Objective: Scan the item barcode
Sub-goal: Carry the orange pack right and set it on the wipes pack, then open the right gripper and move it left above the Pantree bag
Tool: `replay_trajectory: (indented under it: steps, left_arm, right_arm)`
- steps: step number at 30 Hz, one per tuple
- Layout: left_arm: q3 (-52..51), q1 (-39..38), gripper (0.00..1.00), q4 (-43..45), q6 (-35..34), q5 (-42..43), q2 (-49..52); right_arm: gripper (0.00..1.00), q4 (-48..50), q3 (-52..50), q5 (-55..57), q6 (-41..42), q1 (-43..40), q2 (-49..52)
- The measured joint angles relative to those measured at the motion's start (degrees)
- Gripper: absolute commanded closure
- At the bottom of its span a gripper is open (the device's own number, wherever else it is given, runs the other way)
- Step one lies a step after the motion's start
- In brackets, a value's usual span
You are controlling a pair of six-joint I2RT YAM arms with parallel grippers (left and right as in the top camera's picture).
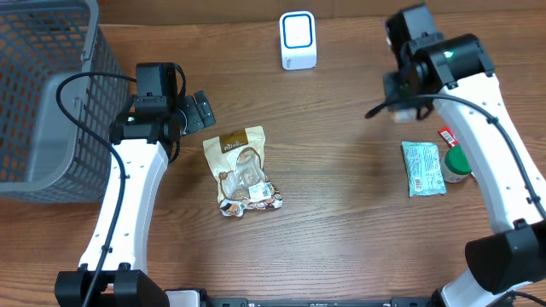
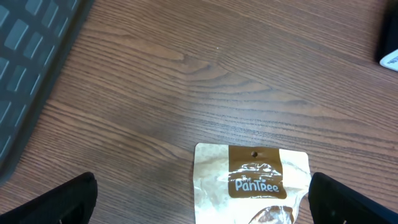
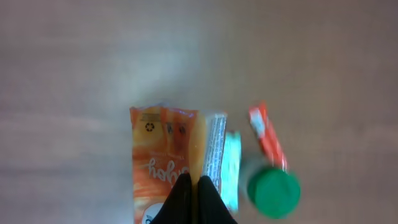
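Since right hand (image 3: pixel 198 183) clenched on orange packet (image 3: pixel 163 149), scanner (image 1: pixel 298 40) lies to its left, slightly ahead; left hand (image 1: pixel 200 109) released, empty.

The right tool (image 3: pixel 194 183), its black fingers pinched together, grips an orange packet (image 3: pixel 163 149) above the blurred wooden surface (image 3: pixel 93 56), where a pale teal pack (image 3: pixel 232 162), a red sachet (image 3: pixel 266 134) and a green-capped bottle (image 3: pixel 273 191) lie close together.

basket (image 1: pixel 34 128) left of pouch (image 1: pixel 243 170), scanner (image 1: pixel 298 40) behind
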Motion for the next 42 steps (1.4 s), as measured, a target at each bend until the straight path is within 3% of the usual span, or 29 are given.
replay_trajectory:
  steps: [14, 34, 41, 42]
  left_arm:
    - [0.00, 0.00, 0.00, -0.02, 0.00, 0.00, 0.00]
    - [0.00, 0.00, 0.00, -0.04, 0.02, 0.00, 0.00]
    - [0.00, 0.00, 0.00, -0.04, 0.00, 0.00, 0.00]
    - [0.00, 0.00, 0.00, -0.02, 0.00, 0.00, 0.00]
  right_arm:
    - [0.96, 12.72, -25.16, -0.81, 0.68, -8.20, 0.22]
    - [0.96, 15.96, -27.12, 0.20, 0.83, -8.22, 0.26]
    - [0.74, 14.67, -27.12, 0.22, 0.94, -8.22, 0.26]
    - [0.67, 14.71, -27.12, 0.24, 0.81, -8.22, 0.26]
